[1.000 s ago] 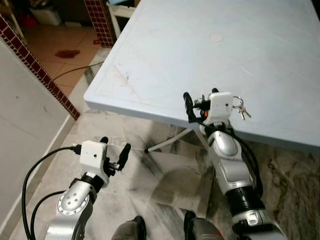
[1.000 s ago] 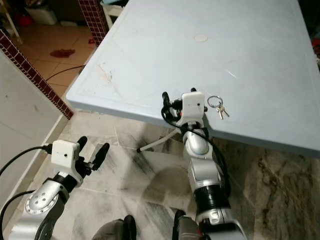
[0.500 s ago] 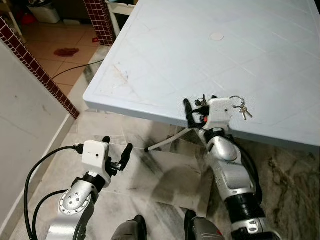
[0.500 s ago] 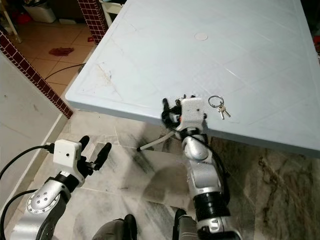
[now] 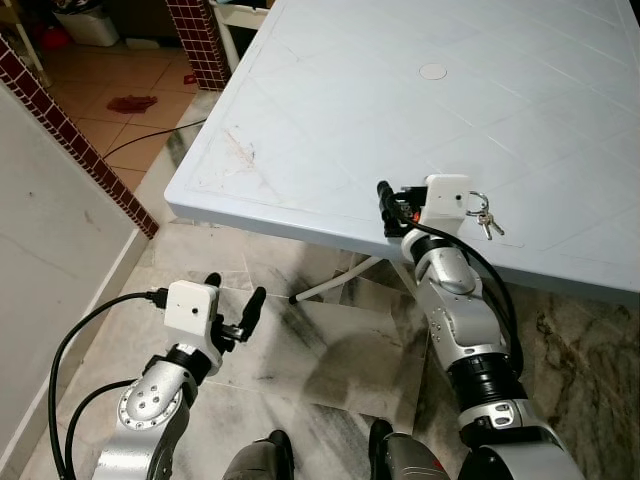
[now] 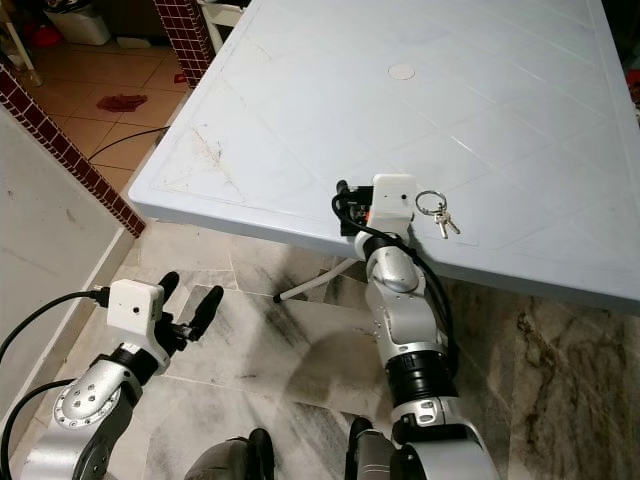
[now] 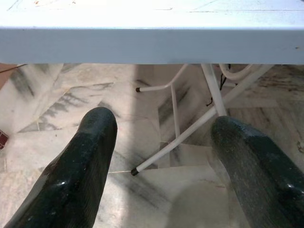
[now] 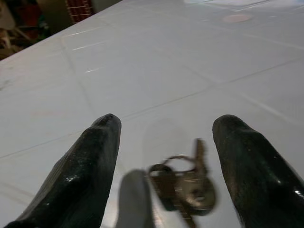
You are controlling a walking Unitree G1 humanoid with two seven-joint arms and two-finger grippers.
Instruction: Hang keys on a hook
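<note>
Hanging low over the marble floor [image 5: 330, 350], the left gripper [image 5: 232, 303] sits below and in front of the tabletop's [image 5: 400, 110] near left corner. Its two black fingers [image 7: 76, 180] are spread wide apart with nothing between them; its wrist view looks under the table edge at the white folding legs [image 7: 175, 142].

Further right, the right gripper [image 5: 408, 200] reaches over the near edge of the tabletop, white camera block on top, one black finger showing to its left side. In its wrist view the two fingers [image 8: 88, 166] stand released, well apart, grasping nothing.

Two bunches of keys [image 6: 437, 213] lie flat on the tabletop close to its near edge, one just beside the right gripper on its right side, the other in front of it. In the right wrist view this other bunch lies between the two spread fingers, nearer the right-hand one, touching neither. The bunch is blurred there: one round ring and at least two keys can be made out, but the exact count cannot be told.

One small round disc [image 5: 433, 72] marks the tabletop's middle, well apart from the keys.
</note>
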